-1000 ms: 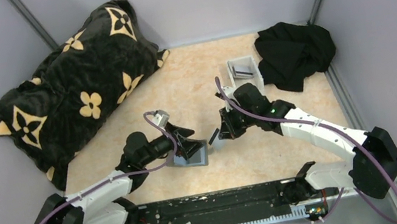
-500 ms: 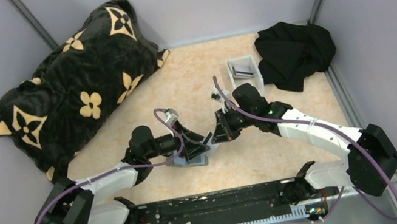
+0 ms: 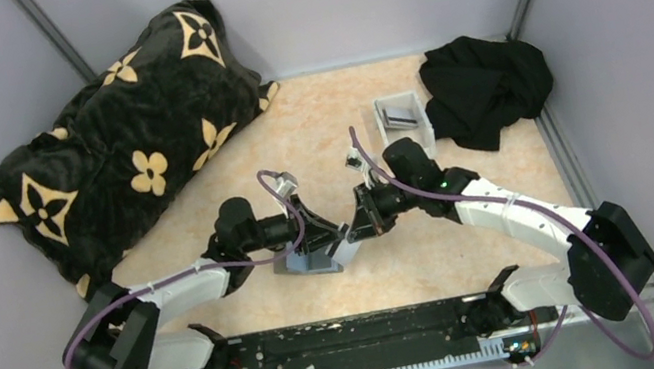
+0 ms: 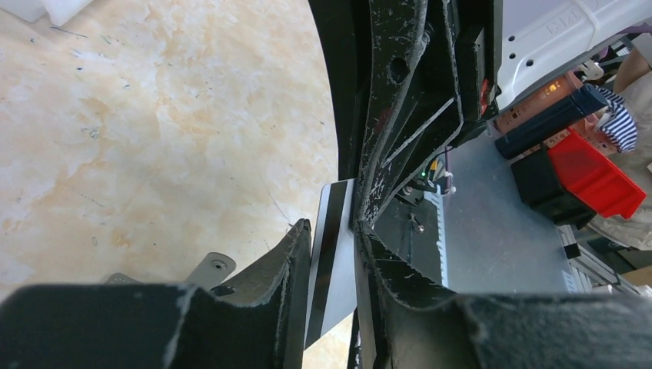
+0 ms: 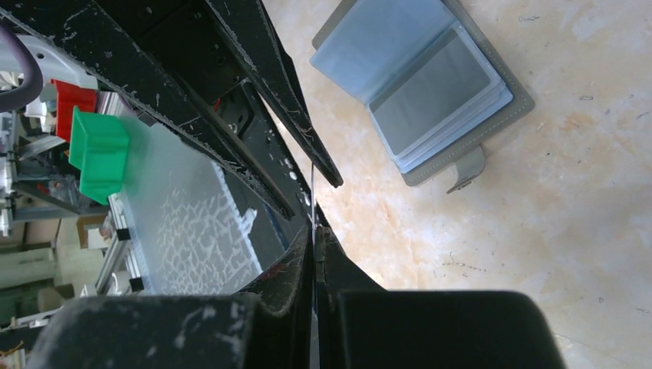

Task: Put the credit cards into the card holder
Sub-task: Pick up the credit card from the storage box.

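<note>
The card holder (image 3: 307,265) lies open on the table, showing clear sleeves with grey cards in the right wrist view (image 5: 430,84). Just above its right edge, my right gripper (image 3: 358,230) is shut on one of the credit cards (image 3: 346,248), which sits edge-on between its jaws (image 5: 314,227). My left gripper (image 3: 331,243) has come in from the left. Its jaws stand narrowly open on either side of that same card (image 4: 338,246), a silvery card with a black stripe. More credit cards (image 3: 402,116) lie in a white tray.
The white tray (image 3: 387,105) stands at the back right, next to a crumpled black cloth (image 3: 485,85). A large black pillow with cream flowers (image 3: 124,149) fills the back left. Grey walls close in three sides.
My left arm has swung right to meet the right gripper, and its jaws have narrowed from wide open to close around the card. The right gripper has shifted slightly left with the card.
</note>
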Robot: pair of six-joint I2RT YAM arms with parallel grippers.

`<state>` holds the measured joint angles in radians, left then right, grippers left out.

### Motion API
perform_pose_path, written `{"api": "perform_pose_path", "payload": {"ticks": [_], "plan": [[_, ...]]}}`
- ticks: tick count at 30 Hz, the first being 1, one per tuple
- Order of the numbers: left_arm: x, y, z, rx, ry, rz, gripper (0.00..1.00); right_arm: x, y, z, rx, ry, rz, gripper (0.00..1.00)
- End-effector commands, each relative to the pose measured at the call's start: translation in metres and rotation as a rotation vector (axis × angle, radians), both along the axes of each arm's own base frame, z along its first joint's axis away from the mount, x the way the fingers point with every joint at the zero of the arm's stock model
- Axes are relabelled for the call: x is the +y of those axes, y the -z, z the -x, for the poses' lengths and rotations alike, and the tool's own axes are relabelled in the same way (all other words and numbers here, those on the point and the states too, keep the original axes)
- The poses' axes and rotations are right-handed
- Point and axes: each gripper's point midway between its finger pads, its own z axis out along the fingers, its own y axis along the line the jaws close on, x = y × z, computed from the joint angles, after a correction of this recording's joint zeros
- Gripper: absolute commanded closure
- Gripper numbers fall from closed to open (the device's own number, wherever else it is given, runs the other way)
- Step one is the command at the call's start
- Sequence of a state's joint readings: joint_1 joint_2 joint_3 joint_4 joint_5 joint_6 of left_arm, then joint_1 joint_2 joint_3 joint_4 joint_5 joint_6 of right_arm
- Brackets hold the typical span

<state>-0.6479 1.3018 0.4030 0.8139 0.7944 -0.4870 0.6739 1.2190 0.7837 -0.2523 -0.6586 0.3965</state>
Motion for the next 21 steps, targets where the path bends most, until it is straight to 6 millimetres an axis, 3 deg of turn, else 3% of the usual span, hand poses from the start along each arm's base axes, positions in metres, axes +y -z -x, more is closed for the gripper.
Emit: {"api": "perform_pose_path", "payload": {"ticks": [1,10,21], "plan": [[-0.004,-0.008,0.01,0.016,0.077,0.009,0.67,0.003,-0.016,-0.01,-0.051,-0.011,-0.064,1.0],[0.003,0.001,0.018,0.067,0.07,-0.015,0.61,-0.002,-0.017,-0.016,-0.047,0.003,-0.081,1.0],[0.002,0.013,0.019,0.11,0.083,-0.04,0.73,-0.003,-0.015,-0.018,-0.04,0.006,-0.093,1.0]]}}
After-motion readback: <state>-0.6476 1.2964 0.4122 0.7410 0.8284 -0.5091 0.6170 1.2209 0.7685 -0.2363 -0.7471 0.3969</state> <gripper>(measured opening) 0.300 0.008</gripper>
